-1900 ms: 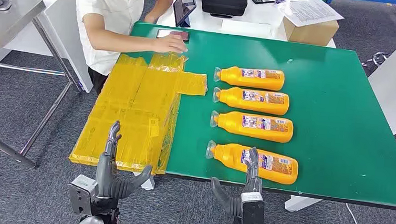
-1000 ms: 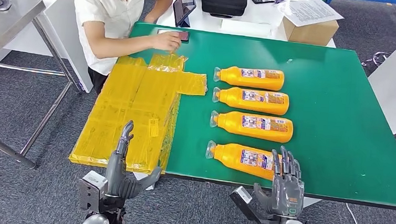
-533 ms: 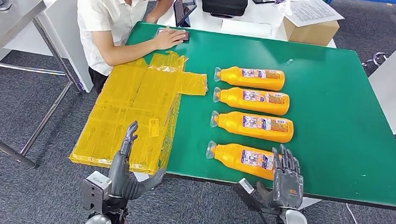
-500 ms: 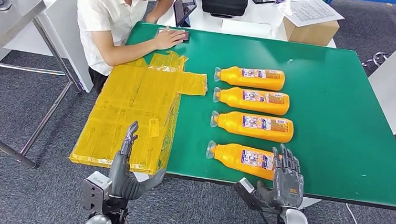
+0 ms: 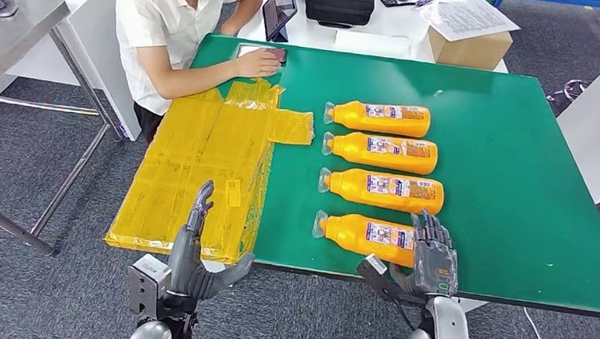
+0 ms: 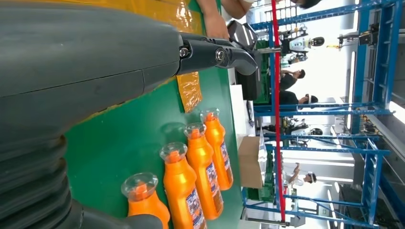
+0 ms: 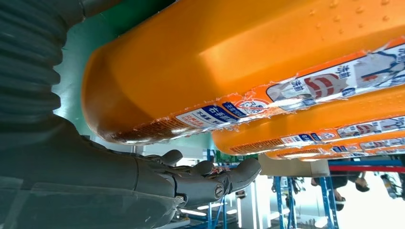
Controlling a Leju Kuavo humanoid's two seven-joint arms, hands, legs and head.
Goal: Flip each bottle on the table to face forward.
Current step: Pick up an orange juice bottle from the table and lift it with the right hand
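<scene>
Over on the far left there's a person (image 5: 175, 25) in a white shirt sitting at the far corner of the green table (image 5: 510, 192), one hand resting on a phone (image 5: 261, 53) that lies on the table's far edge. Just right of them, a flattened sheet of yellow packaging (image 5: 201, 170) covers the left end of the table and hangs over the near edge a bit

The robot's left hand (image 5: 195, 254) hovers at the near edge over that yellow sheet, fingers straight and apart, thumb out to the side, nothing in it, so it's released. Its wrist cam looks down the row with the caps closest

Middle of the table: four orange bottles lying on their sides in a near-to-far column, caps pointing left, labels with printed text facing up. Far bottle (image 5: 380, 118), then second bottle (image 5: 384, 152), third bottle (image 5: 385, 191), and the nearest bottle (image 5: 368, 237) close to the near edge

The right hand (image 5: 432, 257) is at the base end of that nearest bottle, fingers stretched out and spread against or right beside its bottom. In the right wrist view the palm sits next to the bottle's base (image 7: 143, 86) with fingers extended, not wrapped around it, so it's an unclenched hand, no grasp

Far right beyond the table there's a cardboard box (image 5: 471, 46) with papers on top
</scene>
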